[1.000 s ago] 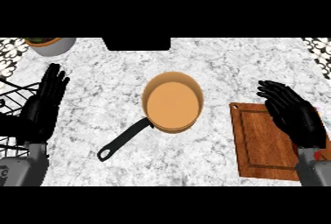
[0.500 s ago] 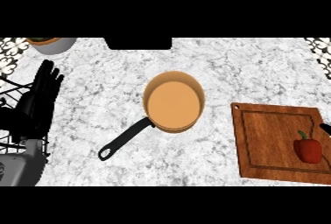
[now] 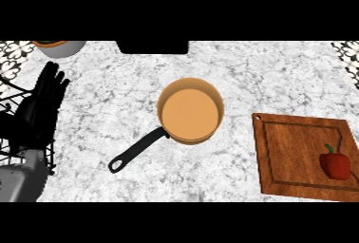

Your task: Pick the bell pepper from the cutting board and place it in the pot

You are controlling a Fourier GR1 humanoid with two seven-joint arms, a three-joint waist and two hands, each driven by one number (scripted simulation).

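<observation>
The white-and-grey marble desk point(image 3: 280, 76) carries a round copper pot with a black handle point(image 3: 189, 110) at its centre. To the right, the small red bell pepper point(image 3: 335, 163) lies on the brown wooden cutting board point(image 3: 294, 152), well apart from the pot. My left robot hand point(image 3: 43, 102) rests at the left edge, fingers straight, holding nothing. I cannot see the right robot hand, though the pepper's side suits it for the pick.

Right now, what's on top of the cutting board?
Only the red bell pepper, near the right edge of the cutting board. The rest shows bare wood; the pepper hides the patch beneath it.
</observation>
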